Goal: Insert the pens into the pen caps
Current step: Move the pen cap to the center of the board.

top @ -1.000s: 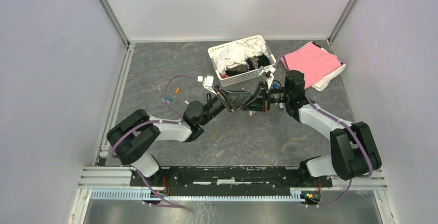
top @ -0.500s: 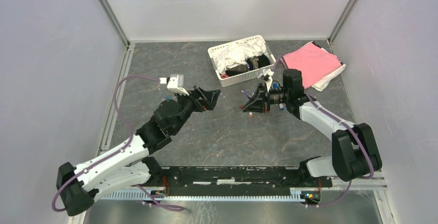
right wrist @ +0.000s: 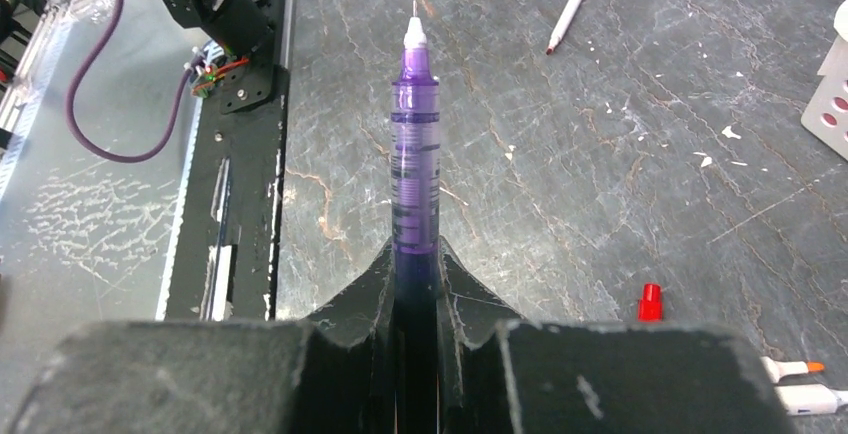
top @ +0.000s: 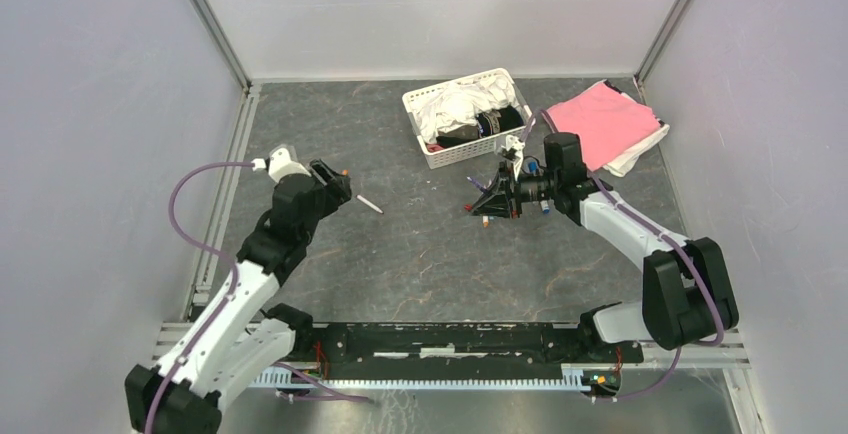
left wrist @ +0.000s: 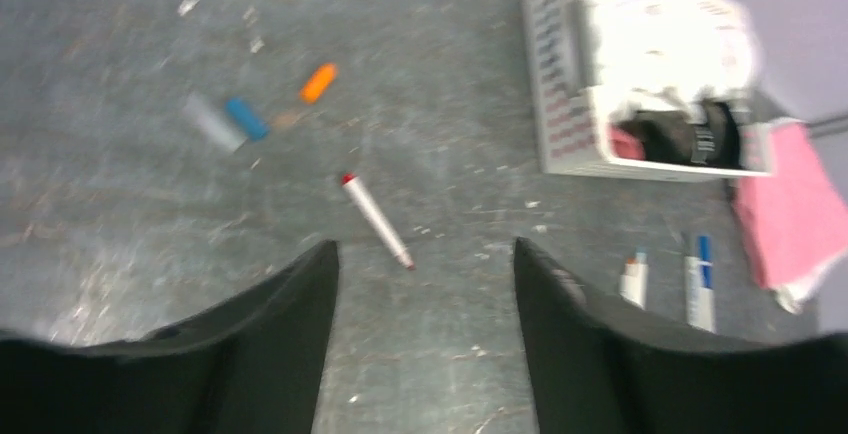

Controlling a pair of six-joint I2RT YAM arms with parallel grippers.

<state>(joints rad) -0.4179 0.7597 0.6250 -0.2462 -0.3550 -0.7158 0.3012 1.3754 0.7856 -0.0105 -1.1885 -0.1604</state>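
Clamping a purple pen [right wrist: 415,154] by its rear half, the right jaws are closed tight on the barrel. The pen juts straight out ahead of them, its fine bare tip pointing away. The right arm [top: 640,239] rises from its base and folds at a high elbow. Its forearm slants in toward the middle, so the jaws face left, held clear of the bench [top: 440,264]. Just right of these jaws lies a red cap [right wrist: 650,302]. Nearer still on that side is a white pen with an orange end [right wrist: 790,366]. Far ahead and slightly right lies a red-ended pen [right wrist: 570,9], aslant on the bench.

The left arm [top: 250,264] is stretched long, its elbow low at the near left corner. The forearm climbs away from there, and the wrist is turned so the jaws face right. The left jaws stand wide apart with nothing between them. Just ahead of them, in line with the gap, is that same red-ended pen, apart from both fingers. Farther ahead and to the left are three blurred caps: a blue cap [left wrist: 245,119] just beside a pale grey cap [left wrist: 210,122], and an orange cap [left wrist: 318,82] beyond them. Right of the jaws lie a short white pen [left wrist: 633,276] and a blue-marked pen [left wrist: 700,279]. Farthest off on that side are a white basket [left wrist: 640,74] and a pink cloth [left wrist: 790,214].
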